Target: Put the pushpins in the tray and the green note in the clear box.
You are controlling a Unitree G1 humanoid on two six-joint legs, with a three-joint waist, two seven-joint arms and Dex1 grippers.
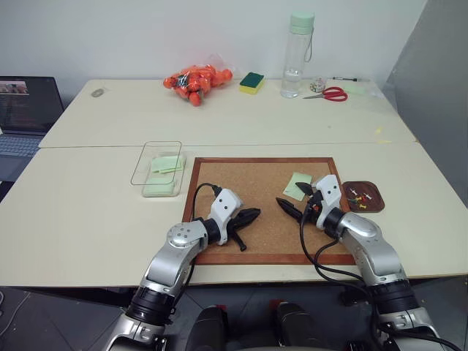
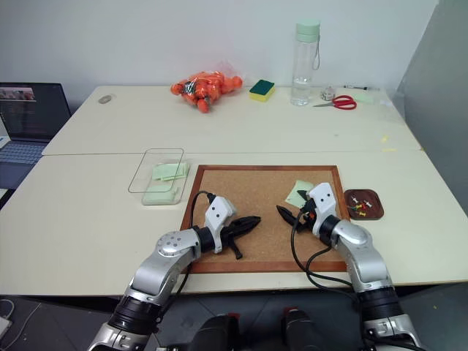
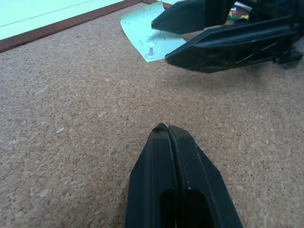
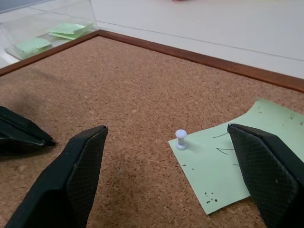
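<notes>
**Two grippers over the corkboard, one note still pinned**

A wood-framed corkboard (image 1: 256, 183) lies on the near part of a pale table (image 1: 88, 219). On its right part lies the green note (image 1: 297, 185), a pale green square slip, fixed near one corner by a white pushpin (image 4: 181, 139); the far edge of the slip curls slightly up from the cork.

The right gripper (image 1: 298, 202) hangs low over the board just beside the note, its two black fingers spread wide, with nothing between them. In the right wrist view the pin stands between the two fingertips (image 4: 85, 156) and farther off than they reach; one fingertip lies over the note's edge, and whether it touches the paper cannot be told.

The left gripper (image 1: 247, 219) rests over the middle of the board, its fingers pressed together and empty, pointing toward the right gripper.

The tray (image 1: 363, 196), a glossy reddish-brown dish, sits on the table just beside the board's right frame. It holds several pushpins (image 1: 358, 197) in mixed colours.

The clear box (image 1: 158, 168) stands on the table just off the board's far left corner. Inside it lie other pale green slips (image 1: 167, 165).

Along the far edge of the table stand a bag of orange objects (image 1: 196, 80), a green-and-yellow sponge (image 1: 252, 82), a clear bottle with a pale green cap (image 1: 297, 55) and red-handled scissors (image 1: 329, 93). A laptop (image 1: 25, 110) is open at the far left.
</notes>
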